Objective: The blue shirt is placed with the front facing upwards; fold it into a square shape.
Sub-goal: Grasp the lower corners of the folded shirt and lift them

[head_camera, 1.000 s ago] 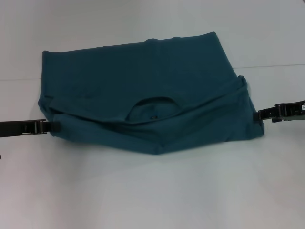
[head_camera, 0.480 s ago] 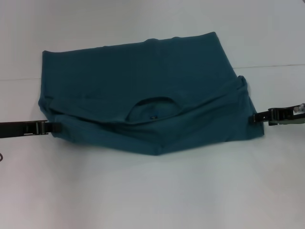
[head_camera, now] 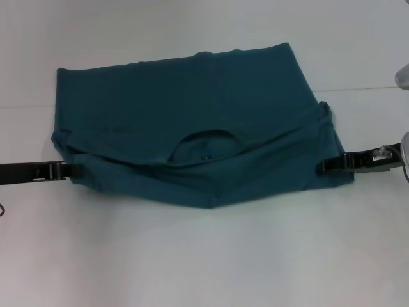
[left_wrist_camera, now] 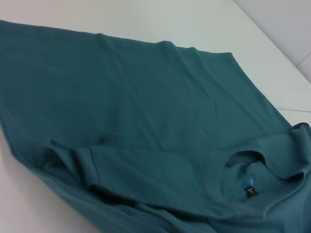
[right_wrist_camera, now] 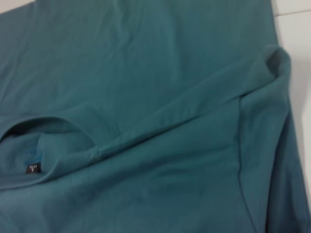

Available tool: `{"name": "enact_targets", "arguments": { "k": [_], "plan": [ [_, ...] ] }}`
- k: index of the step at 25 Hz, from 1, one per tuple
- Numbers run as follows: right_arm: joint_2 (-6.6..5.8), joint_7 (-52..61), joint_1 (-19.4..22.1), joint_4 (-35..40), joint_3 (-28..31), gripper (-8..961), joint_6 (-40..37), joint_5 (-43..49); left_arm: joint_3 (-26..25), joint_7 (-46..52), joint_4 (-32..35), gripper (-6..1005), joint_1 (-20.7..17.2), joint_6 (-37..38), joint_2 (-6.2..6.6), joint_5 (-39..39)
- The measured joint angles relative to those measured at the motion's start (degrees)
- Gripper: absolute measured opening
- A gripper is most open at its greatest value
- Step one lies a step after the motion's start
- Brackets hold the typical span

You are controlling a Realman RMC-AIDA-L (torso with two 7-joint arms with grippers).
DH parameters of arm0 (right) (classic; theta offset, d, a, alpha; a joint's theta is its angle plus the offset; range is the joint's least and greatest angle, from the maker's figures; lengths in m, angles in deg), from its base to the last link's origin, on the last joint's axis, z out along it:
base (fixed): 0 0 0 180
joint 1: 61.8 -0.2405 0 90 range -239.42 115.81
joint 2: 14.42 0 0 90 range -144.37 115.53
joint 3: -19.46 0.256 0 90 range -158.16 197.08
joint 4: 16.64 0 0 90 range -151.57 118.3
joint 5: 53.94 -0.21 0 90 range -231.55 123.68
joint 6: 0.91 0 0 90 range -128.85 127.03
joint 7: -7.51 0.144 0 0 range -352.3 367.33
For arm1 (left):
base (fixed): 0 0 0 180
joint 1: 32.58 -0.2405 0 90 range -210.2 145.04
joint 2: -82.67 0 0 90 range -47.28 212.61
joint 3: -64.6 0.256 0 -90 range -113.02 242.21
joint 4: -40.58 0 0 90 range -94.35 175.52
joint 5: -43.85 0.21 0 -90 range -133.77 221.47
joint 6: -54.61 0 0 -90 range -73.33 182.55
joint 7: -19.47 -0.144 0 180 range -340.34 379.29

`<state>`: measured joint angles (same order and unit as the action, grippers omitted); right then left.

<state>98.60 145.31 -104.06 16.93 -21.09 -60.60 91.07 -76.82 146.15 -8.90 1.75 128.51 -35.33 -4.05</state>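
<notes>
Blue shirt (head_camera: 192, 121), qty 1: teal-blue knit cotton, soft matte, partly folded into a rough trapezoid, lying mid-table (head_camera: 204, 256), a smooth white surface. Round ribbed neck opening faces up near the front fold; small dark inner label (right_wrist_camera: 32, 168) inside. Creases along both sleeve folds.

Grippers, qty 2: black, slim.
- Left gripper (head_camera: 75, 170): at shirt's left edge; finger state can't tell.
- Right gripper (head_camera: 323, 166): tip over shirt's right hem, poss. touching; finger state can't tell.

The right gripper (head_camera: 323, 166) has slid inward over the blue shirt's (head_camera: 192, 109) right edge.
</notes>
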Motion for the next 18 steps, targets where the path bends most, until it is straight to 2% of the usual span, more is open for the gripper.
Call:
{"name": "enact_targets", "arguments": {
  "k": [1, 8, 17, 18],
  "plan": [
    [0.07, 0.13, -0.06, -0.05, -0.51, 750, 0.13, 0.01, 0.0, -0.01, 0.0, 14, 0.06, 0.0, -0.01, 0.0],
    [0.01, -0.07, 0.14, 0.27, -3.7, 588, -0.23, 0.09, 0.0, -0.12, 0.0, 14, 0.22, 0.13, -0.04, 0.0],
    [-0.43, -0.23, 0.62, 0.99, -3.48, 382, -1.88, -0.18, 0.0, -0.12, 0.0, 13, 0.24, 0.09, -0.04, 0.0],
    [-0.45, -0.23, 0.79, 1.34, -3.27, 335, -2.32, -0.2, 0.0, -0.12, 0.0, 13, 0.23, 0.15, -0.03, 0.0]
  ]
}}
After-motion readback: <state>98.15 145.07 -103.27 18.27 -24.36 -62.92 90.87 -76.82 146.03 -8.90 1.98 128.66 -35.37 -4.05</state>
